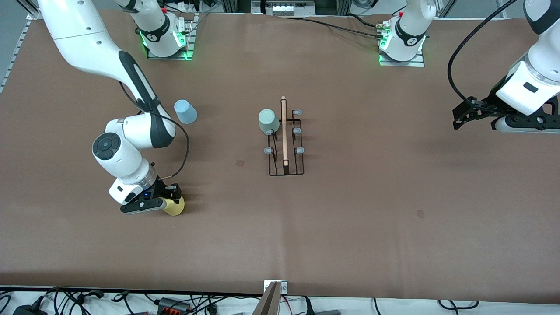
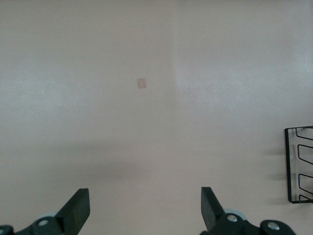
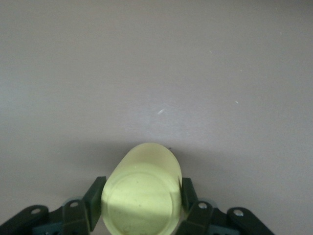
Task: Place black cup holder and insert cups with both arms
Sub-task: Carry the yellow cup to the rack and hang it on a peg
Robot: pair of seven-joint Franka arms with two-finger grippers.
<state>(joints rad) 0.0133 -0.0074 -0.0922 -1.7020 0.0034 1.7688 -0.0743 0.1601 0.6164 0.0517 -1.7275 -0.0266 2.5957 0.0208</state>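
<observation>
The black cup holder [image 1: 285,144] stands mid-table, its wooden rod handle on top; a corner of the holder [image 2: 299,165] shows in the left wrist view. A pale green cup [image 1: 268,121] sits upside down on one of its pegs. The light blue cup [image 1: 185,111] stands upside down on the table toward the right arm's end. My right gripper [image 1: 173,202] is low at the table, shut on the yellow cup [image 1: 174,205], whose base [image 3: 142,196] sits between both fingers [image 3: 94,198]. My left gripper [image 1: 463,117] waits open in the air at the left arm's end, nothing between its fingers [image 2: 78,208].
The brown table cover [image 1: 350,210] has small darker patches [image 1: 240,162]. Both arm bases [image 1: 166,37] stand along the table's edge farthest from the front camera. Cables and a metal bracket [image 1: 272,297] lie along the edge nearest it.
</observation>
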